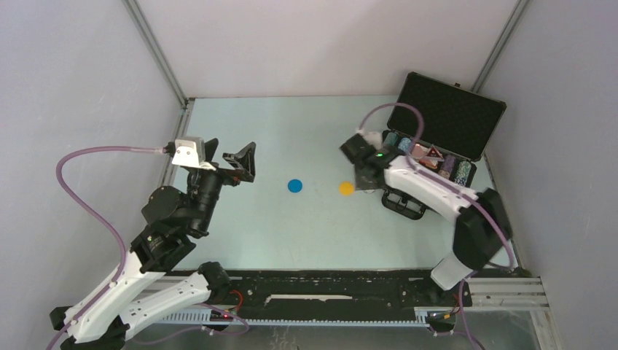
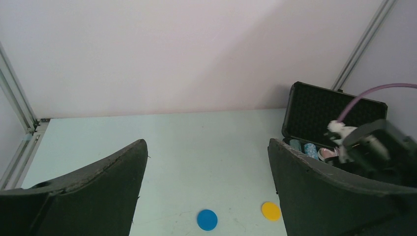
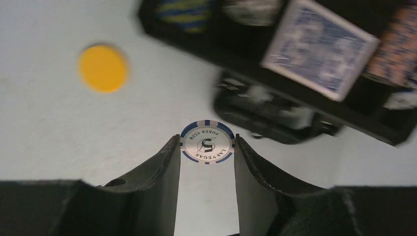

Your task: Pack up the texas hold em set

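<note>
Two tools are answering to my remote hand, and I am reading them apart easily. In the right wrist view, the right tool (image 3: 207, 147) is pinching a white poker chip (image 3: 207, 141) with blue edge marks by its rim. Both fingers (image 3: 162, 172) are pressing against it, and its printed face is turning toward the camera. The chip is not touching the pale counter (image 1: 291, 124). It is hanging just in front of the black briefcase (image 1: 452, 109), whose handle (image 3: 273, 110) is showing blurred beyond it.

The briefcase is lying open at the far right of the counter with its lid (image 1: 448, 113) standing up. Rows of striped chips (image 1: 397, 140) are sitting inside it, alongside a blue card deck (image 3: 319, 49) and a red triangle (image 1: 434, 153).

A yellow disc (image 1: 346, 188) is lying on the counter just left of the right tool. A blue disc (image 1: 294, 185) is lying near it, further left, and the two are not touching.

The left tool (image 1: 232, 159) is hovering over the left side of the counter, jaws spread wide and holding nothing, well apart from both discs and the briefcase.
</note>
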You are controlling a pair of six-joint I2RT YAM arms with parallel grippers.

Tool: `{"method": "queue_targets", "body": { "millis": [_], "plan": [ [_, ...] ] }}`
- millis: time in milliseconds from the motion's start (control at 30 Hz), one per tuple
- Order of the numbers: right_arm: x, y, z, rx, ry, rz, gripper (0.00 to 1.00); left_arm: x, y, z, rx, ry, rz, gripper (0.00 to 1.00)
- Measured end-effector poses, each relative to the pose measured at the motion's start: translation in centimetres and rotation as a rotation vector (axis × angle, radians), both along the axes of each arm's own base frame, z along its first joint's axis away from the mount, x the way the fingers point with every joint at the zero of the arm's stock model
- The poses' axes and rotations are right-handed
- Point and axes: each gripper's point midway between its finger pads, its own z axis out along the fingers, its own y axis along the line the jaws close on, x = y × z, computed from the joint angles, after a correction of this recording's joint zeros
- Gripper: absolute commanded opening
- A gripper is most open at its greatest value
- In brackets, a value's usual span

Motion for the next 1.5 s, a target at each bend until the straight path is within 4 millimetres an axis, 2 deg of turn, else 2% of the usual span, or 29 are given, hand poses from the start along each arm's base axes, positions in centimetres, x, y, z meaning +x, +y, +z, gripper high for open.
{"method": "queue_targets", "body": {
  "millis": [167, 300, 467, 600, 700, 900, 1333, 1500],
  "plan": [
    [-0.6, -10.0, 1.8, 0.016, -0.089, -0.246, 0.41, -0.1, -0.1, 0.1, -0.005, -0.001, -0.008, 0.97],
    [-1.9, -16.2, 2.3, 0.074, -0.190, -0.436, 0.42, -0.1, -0.2, 0.1, -0.007, -0.002, -0.013, 0.97],
    [-2.2, -21.4, 1.2, 0.141, -0.257, -0.623, 0.43, -0.2, -0.2, 0.1, -0.018, -0.001, -0.018, 0.98],
    [-2.2, -24.4, -0.7, 0.172, -0.289, -0.722, 0.44, -0.4, -0.1, 0.3, -0.026, -0.006, -0.025, 0.98],
    [-2.5, -25.8, -2.3, 0.191, -0.310, -0.768, 0.47, -0.5, 0.0, 0.4, -0.031, -0.009, -0.026, 0.98],
    [-2.1, -26.3, -4.0, 0.229, -0.356, -0.780, 0.49, -0.5, 0.0, 0.4, -0.034, -0.010, -0.026, 0.98],
    [-1.1, -26.6, -3.9, 0.264, -0.424, -0.785, 0.65, -0.6, 0.0, 0.5, -0.039, -0.010, -0.030, 0.98],
    [-1.3, -26.4, -3.5, 0.274, -0.428, -0.778, 0.63, -0.6, -0.1, 0.5, -0.039, -0.011, -0.034, 0.98]
  ]
}}
